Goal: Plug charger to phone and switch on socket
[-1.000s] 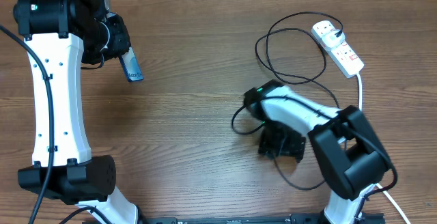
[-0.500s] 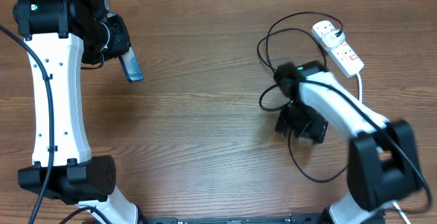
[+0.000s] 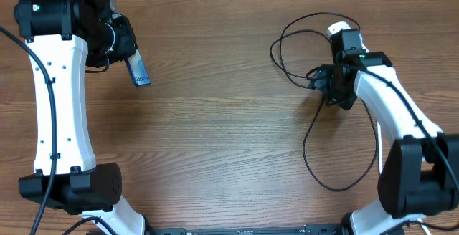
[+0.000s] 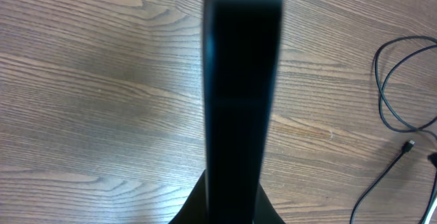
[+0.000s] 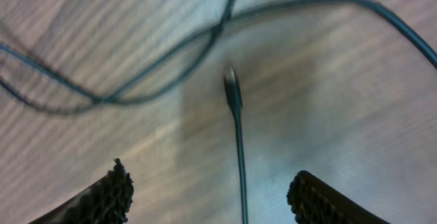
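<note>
Right arm (image 3: 391,109) has swung from mid-table towards the socket, and the charger (image 3: 305,147) slack lies differently now. Left arm (image 3: 61,99) and phone (image 3: 138,72) have not budged.

Left jaws are clamped on the phone, holding it tilted off the table (image 3: 215,135) at far left. Its wrist camera sees a dark edge-on bar, the table and some cable. We judge it is held up like that to present a port for plugging, but we cannot tell which end faces out.

Right jaws stand wide with nothing between them. In the right wrist view the plug tip (image 5: 231,87) lies on the table just ahead, its cable running back between the two fingers. The view is blurred. We judge this is a line-up to pick the tip.

The socket (image 3: 337,29) sits just beyond the right arm and is mostly hidden under it. Only a white end shows, and the switches are not readable.

In the way: charger loops cross close to the tip, so a closing grab could catch extra strands. Tip and phone are well apart, across the table. The long loop trailing toward the near edge may drag on the carry.
</note>
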